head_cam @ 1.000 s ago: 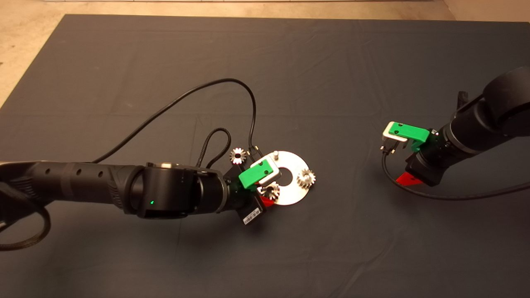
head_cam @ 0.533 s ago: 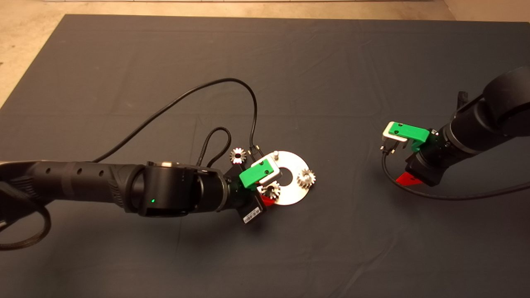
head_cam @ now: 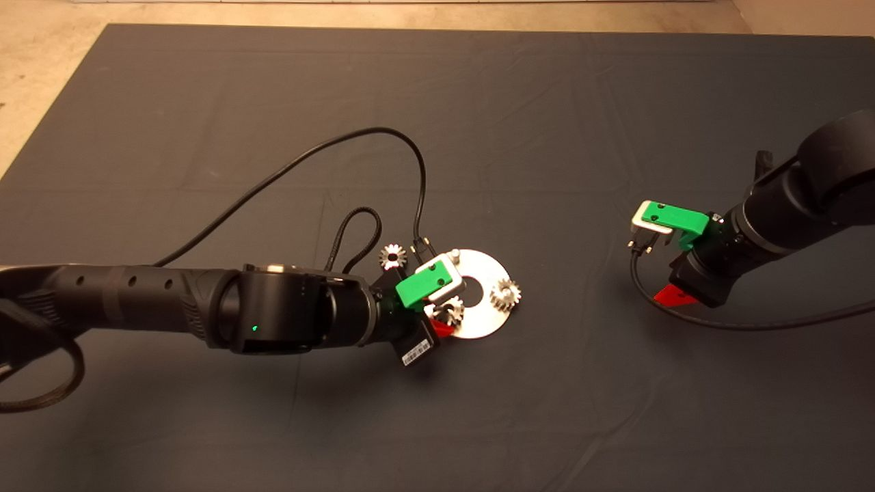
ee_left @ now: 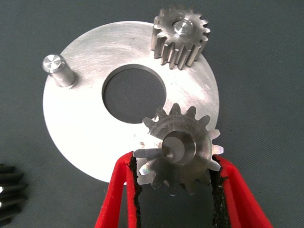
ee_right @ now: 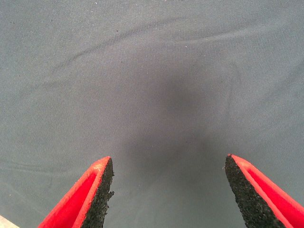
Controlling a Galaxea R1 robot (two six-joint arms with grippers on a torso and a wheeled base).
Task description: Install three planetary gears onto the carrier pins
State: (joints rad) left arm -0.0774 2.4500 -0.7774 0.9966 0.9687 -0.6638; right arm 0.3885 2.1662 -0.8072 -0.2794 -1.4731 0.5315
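Observation:
The silver disc [head_cam: 482, 264] lies mid-mat, also in the left wrist view [ee_left: 85, 118]. One planetary gear [head_cam: 505, 295] sits on a carrier pin at the disc's right [ee_left: 180, 33]. My left gripper [head_cam: 443, 321] is shut on a second gear [ee_left: 178, 149] at the disc's near-left edge; a pin tip shows inside its hole. One carrier pin [ee_left: 58, 70] stands bare at the disc's far side [head_cam: 454, 255]. The third gear [head_cam: 393, 256] lies on the mat left of the disc [ee_left: 7, 194]. My right gripper [head_cam: 673, 295] is open over bare mat [ee_right: 168, 164], well to the right.
Black cables loop over the mat behind the left gripper [head_cam: 355, 225] and up towards the mat's middle [head_cam: 410, 147]. Another cable [head_cam: 738, 324] trails from the right arm. The mat's far edge meets a pale floor [head_cam: 48, 61].
The left gripper has edged very slightly away from the camera with the gear still in its fingers. The right arm has not moved.

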